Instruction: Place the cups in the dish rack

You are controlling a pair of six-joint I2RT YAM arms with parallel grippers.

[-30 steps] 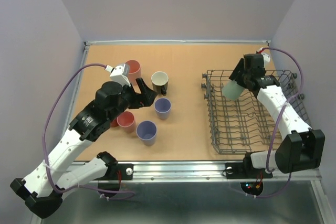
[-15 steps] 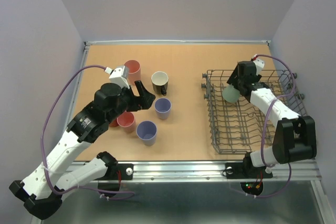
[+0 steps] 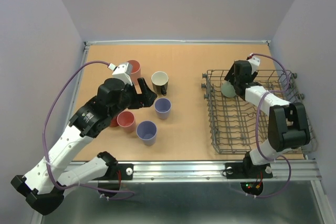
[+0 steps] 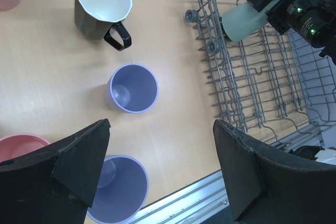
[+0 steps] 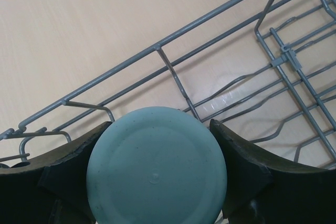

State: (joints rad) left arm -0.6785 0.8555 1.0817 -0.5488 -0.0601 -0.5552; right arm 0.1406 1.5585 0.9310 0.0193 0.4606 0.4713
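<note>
So, right gripper (image 3: 234, 80) is clamped on the sage-green cup (image 5: 157, 174) at the far-left corner of the dish rack (image 3: 211, 109); left gripper (image 4: 160, 127) gapes wide over a lavender cup (image 4: 133, 87), touching nothing.

right pincer (image 3: 231, 84) | sage-green cup (image 3: 227, 89) carried lower, toward dish rack (image 3: 212, 109) far-left corner

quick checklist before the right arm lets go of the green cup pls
1. Right hand gripping the green cup: ok, clamped from both sides.
2. Green cup over the rack, inside its walls: ok, at the far left corner.
3. Cup seated between the tines: cannot tell.
4. Left hand open and empty: ok.
5. Left hand away from the rack: ok, it hangs by a lavender cup.
</note>
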